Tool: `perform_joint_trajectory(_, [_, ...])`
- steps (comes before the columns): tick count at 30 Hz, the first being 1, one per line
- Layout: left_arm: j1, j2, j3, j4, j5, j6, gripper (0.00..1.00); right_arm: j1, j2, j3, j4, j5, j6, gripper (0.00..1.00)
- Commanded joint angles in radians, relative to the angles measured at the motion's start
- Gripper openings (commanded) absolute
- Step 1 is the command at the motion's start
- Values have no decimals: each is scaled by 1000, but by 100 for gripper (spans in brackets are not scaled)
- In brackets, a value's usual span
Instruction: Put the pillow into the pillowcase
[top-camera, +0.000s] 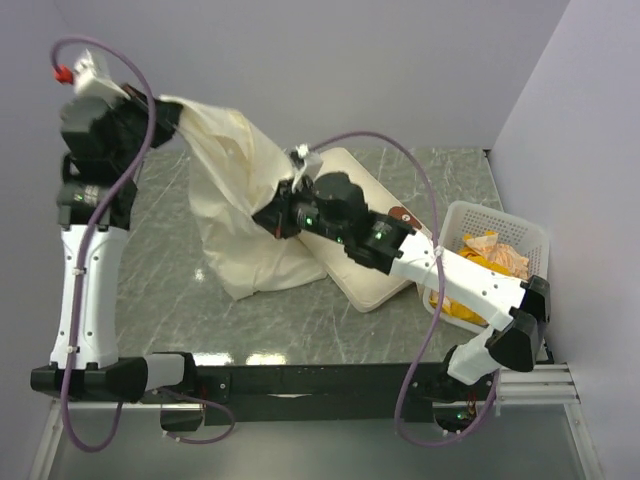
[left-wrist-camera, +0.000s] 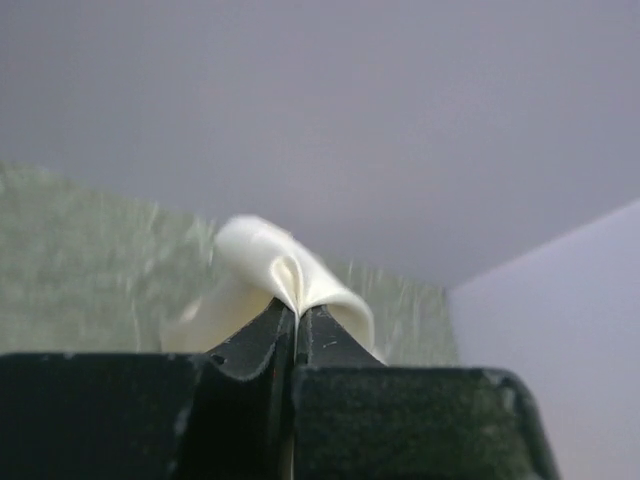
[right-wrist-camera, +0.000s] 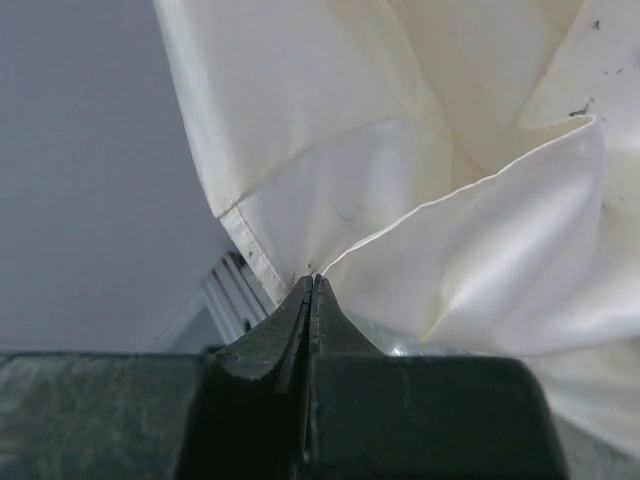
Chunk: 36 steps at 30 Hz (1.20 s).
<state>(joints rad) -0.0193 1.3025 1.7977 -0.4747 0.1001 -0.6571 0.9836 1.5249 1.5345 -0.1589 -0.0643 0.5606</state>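
The pillowcase (top-camera: 235, 180) is a big, soft, cream bag, and it hangs up off the table (top-camera: 160, 290) like a floppy tent. The left end effector (left-wrist-camera: 297, 318) is shut tight on a little fold of its cloth and holds that corner high up on the left. The right end effector (right-wrist-camera: 312, 290) is shut too, and it pinches the sewn edge of the pillowcase lower down, near the middle. The bottom of the bag sits crumpled on the table. The pillow (top-camera: 362, 283) is not in the pillowcase. It lies flat on the table just to the right of the bag, partly under the right arm. At the right side of the table is a white basket (top-camera: 497, 212) with holes in its walls, and orange and yellow crinkly packets (top-camera: 490, 257) lie inside it.
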Motion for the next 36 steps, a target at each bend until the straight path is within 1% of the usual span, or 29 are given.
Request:
perform_joint_trajectory(1, [-40,-55,-419,114,124,-27,5,9,26,-267,42,21,70,0])
perform_joint_trajectory(2, [-48,-74,-504,186,125,-45,7,7,26,-349,65,29,81,0])
perform_joint_trajectory(3, [-63,-104,-658,218,131,-85,8,7,29,-387,87,31,91,0])
perform_joint_trajectory(5, [-80,-123,-783,296,135,-116,9,7,34,-485,143,37,119,0])
perform_joint_trajectory(6, [-97,-134,-887,329,133,-146,10,10,38,-510,157,41,128,0])
perform_joint_trajectory(8, [-106,-143,-966,373,135,-164,8,18,38,-559,157,53,127,0])
perform_joint_trajectory(10, [-107,-163,-1035,375,113,-177,8,24,28,-577,170,93,116,0])
perform_joint_trajectory(11, [-108,-172,-1054,378,110,-185,11,29,20,-591,167,104,113,1])
perform_joint_trajectory(12, [-108,-193,-1090,384,105,-190,11,29,-3,-600,165,135,108,4])
perform_joint_trajectory(13, [-110,-207,-1106,380,90,-196,12,29,-18,-608,167,147,107,9])
perform_joint_trajectory(14, [-110,-219,-1120,380,82,-203,16,29,-34,-620,144,158,104,22])
perform_joint_trajectory(16, [-111,-267,-1155,364,60,-211,20,29,-81,-622,113,196,85,38])
perform_joint_trajectory(17, [-111,-282,-1166,364,43,-214,22,27,-98,-616,102,210,79,49])
perform_joint_trajectory(19, [-113,-325,-1187,345,24,-217,24,29,-138,-608,78,245,58,59])
perform_joint_trajectory(22, [-113,-361,-1193,321,27,-208,21,27,-141,-573,61,255,19,64])
perform_joint_trajectory(24, [-114,-384,-1195,308,26,-208,18,29,-100,-524,52,247,-19,65])
perform_joint_trajectory(26, [-114,-402,-1202,280,15,-213,14,26,-34,-452,30,282,-39,67])
perform_joint_trajectory(27, [-114,-423,-1207,265,-12,-220,14,18,-11,-420,-9,293,-59,68])
perform_joint_trajectory(29, [-114,-448,-1231,236,-42,-243,13,-13,44,-338,-34,293,-77,73])
perform_joint_trajectory(30, [-113,-466,-1236,225,-89,-252,13,-23,61,-315,-48,288,-91,75])
perform_joint_trajectory(32, [-111,-474,-1224,191,-97,-250,12,-46,108,-248,-62,249,-102,80])
perform_joint_trajectory(34, [-110,-476,-1209,177,-146,-246,12,-46,141,-193,-56,199,-123,84])
perform_joint_trajectory(36, [-100,-464,-1170,160,-161,-239,11,-43,216,-151,-73,144,-117,85])
